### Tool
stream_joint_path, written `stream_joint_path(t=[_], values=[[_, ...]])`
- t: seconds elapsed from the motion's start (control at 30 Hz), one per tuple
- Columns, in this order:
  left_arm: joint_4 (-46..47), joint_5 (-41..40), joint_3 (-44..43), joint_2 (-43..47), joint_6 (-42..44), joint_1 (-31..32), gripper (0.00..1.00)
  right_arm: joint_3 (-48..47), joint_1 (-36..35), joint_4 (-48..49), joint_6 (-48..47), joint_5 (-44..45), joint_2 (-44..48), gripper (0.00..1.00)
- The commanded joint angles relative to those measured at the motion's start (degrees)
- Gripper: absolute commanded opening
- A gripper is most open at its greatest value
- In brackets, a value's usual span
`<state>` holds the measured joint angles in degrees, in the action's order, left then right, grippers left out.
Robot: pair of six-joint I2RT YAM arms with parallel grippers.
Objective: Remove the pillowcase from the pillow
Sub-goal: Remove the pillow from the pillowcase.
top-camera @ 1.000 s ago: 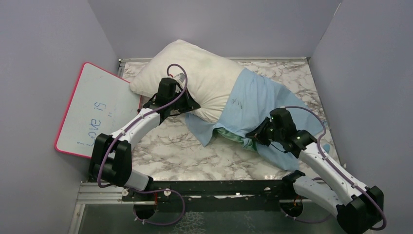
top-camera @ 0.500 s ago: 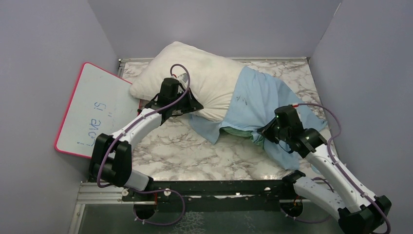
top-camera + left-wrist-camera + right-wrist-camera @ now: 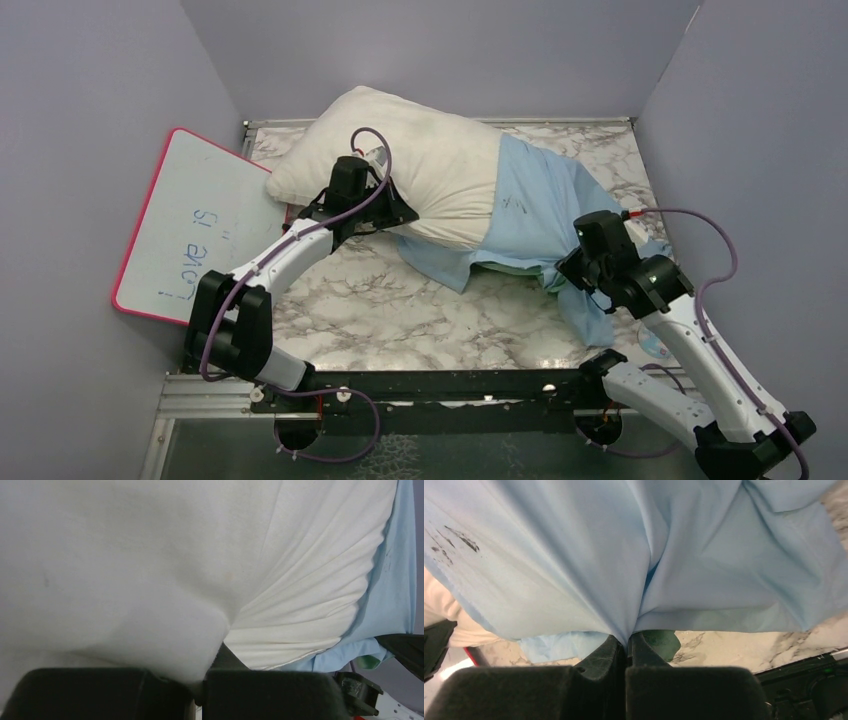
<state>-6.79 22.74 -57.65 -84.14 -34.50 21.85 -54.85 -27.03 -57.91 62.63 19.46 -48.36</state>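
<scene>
The pillow (image 3: 430, 165) is plain cream-white, faintly greyed in spots; the pillowcase (image 3: 540, 205) is plain light blue on its outer face, with a few small dark smudges (like ink marks) near its edge by the pillow; a bit of its inner face shows teal-green under the blue at the near side, too little to read a pattern; the table (image 3: 400, 310) is white marble print with grey veins; the whiteboard (image 3: 200, 230) has a pink frame, a white face and blue handwriting; the walls (image 3: 90, 120) are pale lavender; the left arm (image 3: 290, 252) and right arm (image 3: 700, 345) are white with black joints; their cables (image 3: 366, 130) are purple.
</scene>
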Motion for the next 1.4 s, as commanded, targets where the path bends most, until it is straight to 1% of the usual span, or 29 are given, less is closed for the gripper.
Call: stream_joint_path(t=[0.0,0.17,0.33,0.53,0.6,0.67,0.7,0.77,0.83,0.87,0.9,0.93,0.97,1.03,1.13,1.2,1.23,1.3,1.37], values=[[-3.18,-8.6,-0.8,-0.94,4.35,-3.85,0.0,-5.08,1.0,-15.15,4.3,20.31,2.44,0.01],[-3.53,-8.46,-1.45,-0.95,4.5,-4.17,0.0,-8.79,1.01,-22.8,9.1,28.98,4.6,0.01],[-3.63,-7.85,-1.16,-0.38,4.77,-4.18,0.0,-10.92,0.96,-23.1,7.19,31.56,5.31,0.01],[-3.99,-6.45,-0.71,0.75,5.7,-4.17,0.0,-15.58,0.97,-22.93,3.68,34.49,3.0,0.01],[-3.97,-5.48,-0.69,1.13,5.91,-4.17,0.0,-15.01,1.0,-19.59,-1.94,34.35,2.35,0.02],[-3.96,-4.27,-0.71,1.61,6.19,-4.18,0.0,-13.76,0.93,-14.92,-9.05,29.56,1.19,0.08],[-4.0,-3.78,-0.63,1.81,6.26,-4.16,0.0,-12.9,0.97,-13.26,-10.72,26.07,0.54,0.09],[-4.1,-2.56,-0.47,2.16,6.49,-4.18,0.0,-10.15,0.98,-9.13,-13.11,17.62,0.29,0.15],[-4.11,-1.62,-0.16,2.52,6.41,-4.09,0.0,-5.64,0.93,-1.28,-16.11,6.1,1.64,0.24],[-4.05,-1.35,-0.04,2.71,6.26,-4.07,0.0,-2.96,0.93,2.99,-16.65,1.07,2.55,0.41],[-4.1,-1.16,0.05,2.81,6.13,-4.09,0.0,-0.64,0.95,7.23,-16.67,-3.41,3.3,0.66],[-4.07,-1.05,0.03,2.84,6.04,-4.09,0.0,1.4,0.97,10.45,-16.43,-6.38,3.54,0.75],[-4.17,-0.85,-0.08,2.92,6.03,-4.03,0.0,2.63,1.01,13.32,-15.66,-8.0,3.17,0.77],[-4.46,-0.65,-0.45,3.16,6.45,-4.03,0.0,2.69,0.97,13.42,-14.02,-7.6,1.01,0.79],[-5.3,-0.53,-0.8,3.53,7.1,-4.02,0.0,-2.17,0.95,7.79,-13.33,1.5,-4.26,0.88],[-5.55,0.24,-0.8,3.63,7.33,-4.01,0.0,-5.64,1.0,8.01,-16.84,3.59,-7.34,0.89],[-5.63,0.54,-0.8,3.63,7.42,-4.0,0.0,-7.01,0.95,9.41,-18.89,2.18,-8.78,0.89],[-5.65,0.87,-0.67,3.66,7.39,-3.88,0.0,-8.25,0.99,14.49,-23.26,-3.87,-11.71,0.89],[-5.69,0.98,-0.71,3.63,7.52,-3.87,0.0,-9.14,0.93,18.09,-24.15,-8.91,-15.08,0.89]])
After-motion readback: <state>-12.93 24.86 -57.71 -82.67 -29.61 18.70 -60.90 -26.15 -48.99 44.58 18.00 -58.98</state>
